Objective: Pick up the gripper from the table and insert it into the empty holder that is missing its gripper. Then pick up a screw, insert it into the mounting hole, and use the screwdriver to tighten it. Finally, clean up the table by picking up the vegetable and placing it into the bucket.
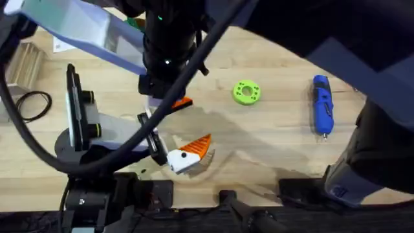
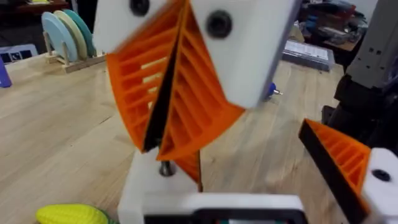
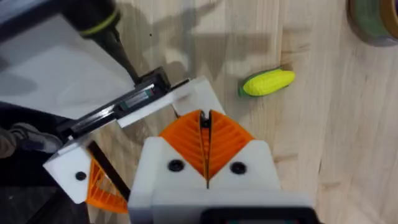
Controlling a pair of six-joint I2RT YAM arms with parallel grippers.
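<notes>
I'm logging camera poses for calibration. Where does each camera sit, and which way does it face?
Overhead: above the arm bases, looking down and forward at the table; dark arm links cross it.
Left wrist: low, looking level across the tabletop past orange ribbed pads to a plate rack.
Right wrist: looking down at the table; right gripper shows, jaws closed.
Shared: both wrist views show the vegetable.

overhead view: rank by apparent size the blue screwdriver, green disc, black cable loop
1. Blue pen-shaped electric screwdriver: longest by far.
2. Thin black cable loop at the table's left: next in outline.
3. Flat round green disc: a bit smaller than the loop, but close enough that I would not rank them firmly.
</notes>
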